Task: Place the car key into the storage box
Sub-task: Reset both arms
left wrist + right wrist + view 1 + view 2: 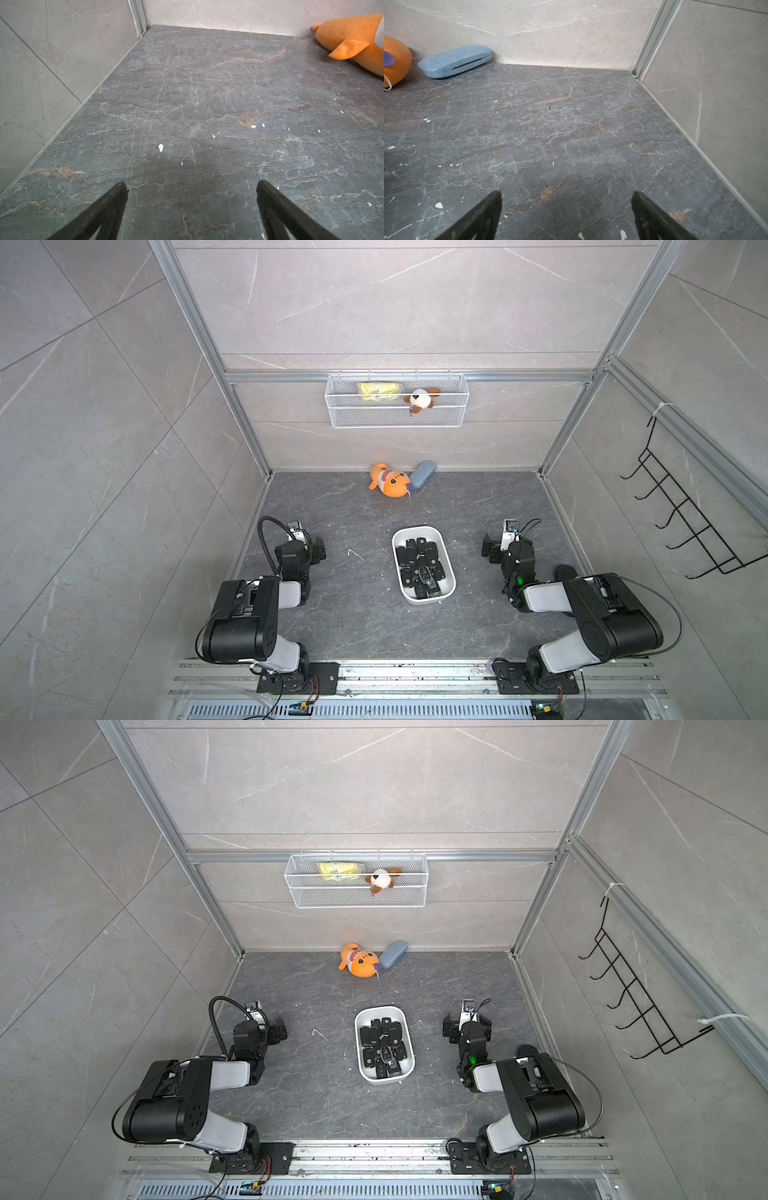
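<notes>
Dark veined stone forms the bench point(357, 622), closed in by pale panels point(415, 315) on the left, right and far sides. In both top views the storage box point(415, 528) point(380, 1007) sits near the middle of the bench, and a pile of black car keys point(422, 568) point(384, 1048) lies inside it. The left claw point(191, 182) hangs to the left of the box and the right claw point(566, 192) to its right. Both are spread wide, hold nothing, and stand well apart from the box. Each claw is close to its own side wall, with bare bench between it and the box. The far half of the bench is open up to an orange plush toy point(388, 483) and a blue-grey case point(423, 473), which touch each other at the far wall.
</notes>
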